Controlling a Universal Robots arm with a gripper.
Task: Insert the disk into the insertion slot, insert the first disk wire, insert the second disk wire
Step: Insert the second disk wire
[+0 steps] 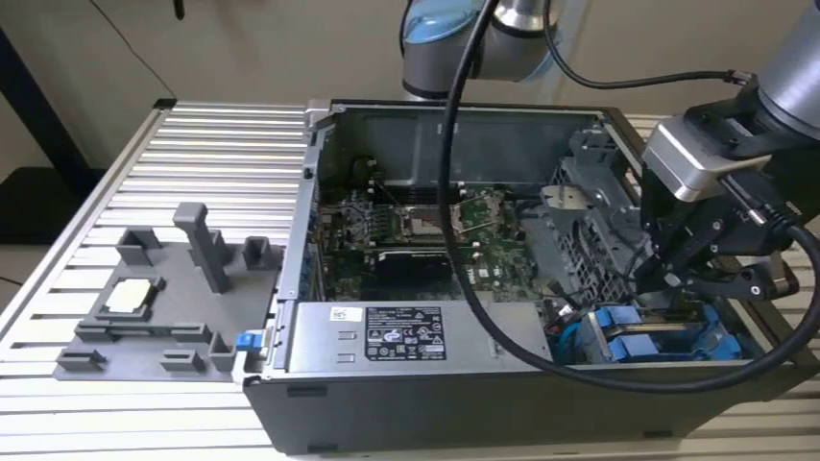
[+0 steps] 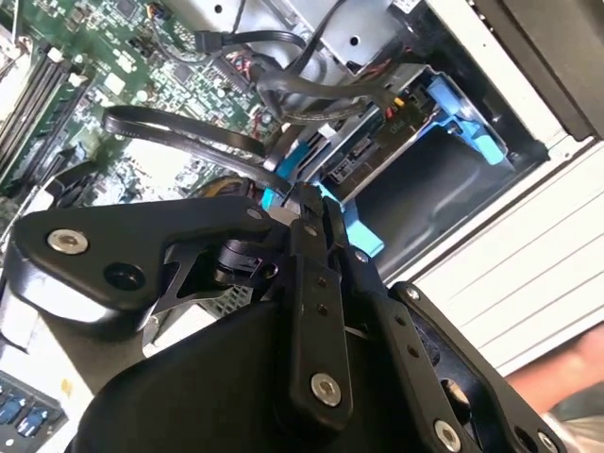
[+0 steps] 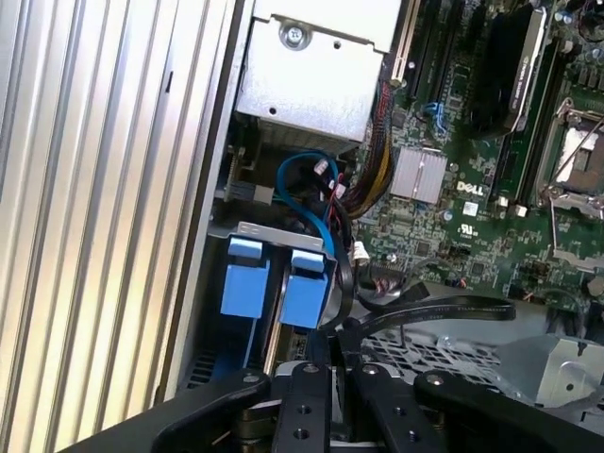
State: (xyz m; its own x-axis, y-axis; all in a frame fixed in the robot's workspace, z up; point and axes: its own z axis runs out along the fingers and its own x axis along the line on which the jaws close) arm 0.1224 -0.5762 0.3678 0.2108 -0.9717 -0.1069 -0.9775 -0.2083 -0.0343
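Note:
The disk (image 2: 376,153) lies in its blue frame (image 2: 469,121) inside the insertion slot (image 3: 270,232), the drive bay at the open computer case's near corner on the exterior view's right. Two blue frame ends (image 3: 245,278) stand side by side in the bay, also in the exterior view (image 1: 628,332). My gripper (image 1: 666,280) hangs just above that bay. In both wrist views its fingers (image 2: 304,283) are pressed together on the end of a flat black disk wire (image 3: 444,306), close to the disk's connector edge. The wire (image 2: 179,130) loops back over the motherboard.
The case (image 1: 384,394) lies open on a slatted aluminium table (image 1: 218,144). Inside are the green motherboard (image 1: 410,226), a labelled power supply (image 1: 403,336) and a bundle of coloured cables (image 3: 363,179). A grey fixture (image 1: 167,298) stands on the exterior view's left.

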